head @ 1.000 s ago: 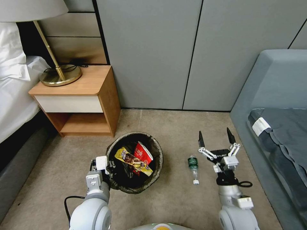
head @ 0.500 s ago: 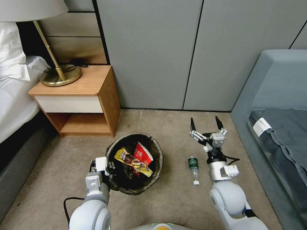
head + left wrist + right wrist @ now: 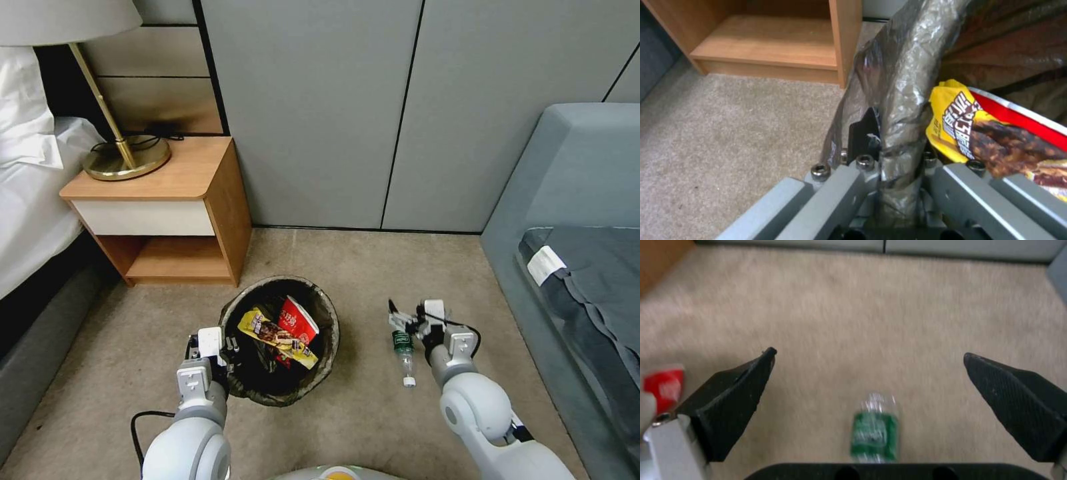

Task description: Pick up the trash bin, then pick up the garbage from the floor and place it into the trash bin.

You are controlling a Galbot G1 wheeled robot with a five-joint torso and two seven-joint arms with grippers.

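- Trash bin [image 3: 280, 339] sat on the carpet by the nightstand [image 3: 160, 207]; left gripper [image 3: 889, 156] pinched its bagged rim.
- Right gripper [image 3: 869, 383] had dropped from mid-air, jaws spread wide over the bottle [image 3: 402, 347].
- Grab looked imminent.

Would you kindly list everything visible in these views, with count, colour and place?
trash bin: one, dark-lined, on the carpet by the nightstand.
snack wrappers: several, red and yellow, inside the bin.
bottle: one, clear, green label, lying on the carpet.
nightstand: one, wood, at the wall.
lamp: one, brass, on the nightstand.
bed: white, far left.
sofa: grey-blue, right.
left pincer: shut on the bin's rim.
right pincer: open, above the bottle.
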